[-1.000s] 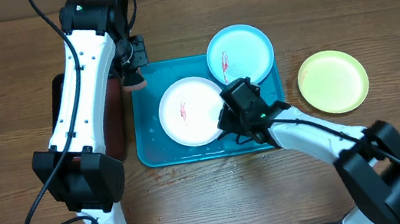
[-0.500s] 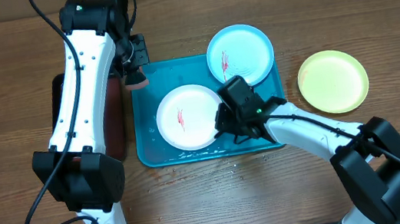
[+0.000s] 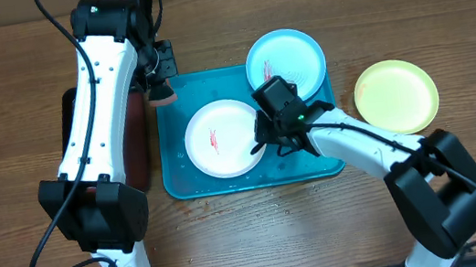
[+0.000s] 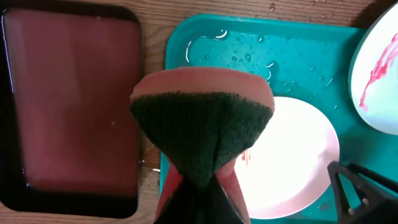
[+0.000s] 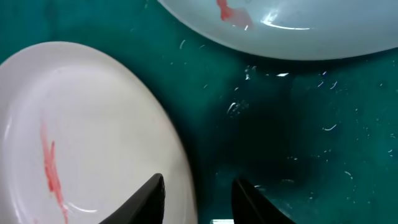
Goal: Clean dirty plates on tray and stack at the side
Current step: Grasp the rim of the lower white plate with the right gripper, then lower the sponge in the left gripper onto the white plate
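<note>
1. The turquoise tray (image 3: 180, 185) lies in the middle of the wooden table (image 3: 11, 90), and its floor is wet with beads of water.
2. Two plates are in it. The white plate (image 3: 218, 139) lies flat on the left-centre of the tray floor, with a thin red smear near its middle.
3. The light blue plate (image 3: 297, 56) sits at the tray's far right corner, overlapping the tray's rim there. It carries a red streak on its left half.
4. The yellow-green plate (image 3: 396, 97) is outside the tray, on the bare table to its right and well apart from the other two. I can see no smear on it from above.
5. A smaller black tray (image 4: 74, 99) with a dark red inside lies just beside the turquoise one, on its left. In the overhead view the left arm covers most of it.
6. The left gripper (image 4: 199, 196) is pinched tight on a sponge (image 4: 202, 130), pink with a dark green scrubbing face. The sponge folds into a wedge between the jaws and hangs over the tray's far left corner.
7. The right gripper (image 5: 198, 199) is low over the tray with its jaws parted and nothing between them but the white plate's right edge. One finger stands over the plate's rim, the other over the tray floor beside it.
8. From the wrist view I can't quite tell whether either finger actually touches the plate.
</note>
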### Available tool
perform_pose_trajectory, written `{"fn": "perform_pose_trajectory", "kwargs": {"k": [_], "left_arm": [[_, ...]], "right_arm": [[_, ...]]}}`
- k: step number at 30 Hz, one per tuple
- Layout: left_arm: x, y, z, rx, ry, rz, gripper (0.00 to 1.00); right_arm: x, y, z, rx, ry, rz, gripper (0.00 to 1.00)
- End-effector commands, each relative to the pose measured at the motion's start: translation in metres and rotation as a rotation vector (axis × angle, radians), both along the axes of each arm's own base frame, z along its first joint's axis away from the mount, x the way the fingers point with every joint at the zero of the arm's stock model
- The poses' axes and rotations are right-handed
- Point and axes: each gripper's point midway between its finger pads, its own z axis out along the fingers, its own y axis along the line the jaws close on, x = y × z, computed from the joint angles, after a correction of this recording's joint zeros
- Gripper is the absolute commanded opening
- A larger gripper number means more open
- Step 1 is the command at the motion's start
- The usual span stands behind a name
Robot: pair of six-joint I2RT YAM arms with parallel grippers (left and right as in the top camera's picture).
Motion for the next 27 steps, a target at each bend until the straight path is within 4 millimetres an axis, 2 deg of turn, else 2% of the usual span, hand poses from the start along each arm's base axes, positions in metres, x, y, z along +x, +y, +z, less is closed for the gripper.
{"fn": "perform_pose_trajectory", "kwargs": {"k": [1,5,11,17,27], "left_arm": [[0.000,-0.002,0.000,-0.010,-0.002,-0.015,0.04],[0.001,-0.008,-0.006,-0.035,0.003,-0.024,0.04],[-0.002,-0.015,-0.026,-0.028,0.034,-0.043,0.04],[-0.014,-0.016,-0.051,-0.017,0.097,-0.048,0.04],[-0.026,-0.033,-0.099,-0.038,0.146,-0.087,0.04]], "right_arm": [[0.010,0.000,0.002,0.002,-0.024,-0.001,0.34],[0.008,0.001,-0.002,0.008,-0.011,-0.010,0.29],[0.000,0.011,-0.021,0.062,0.069,-0.023,0.23],[-0.004,0.013,-0.023,0.084,0.096,-0.036,0.04],[-0.009,0.016,-0.024,0.107,0.130,-0.047,0.04]]}}
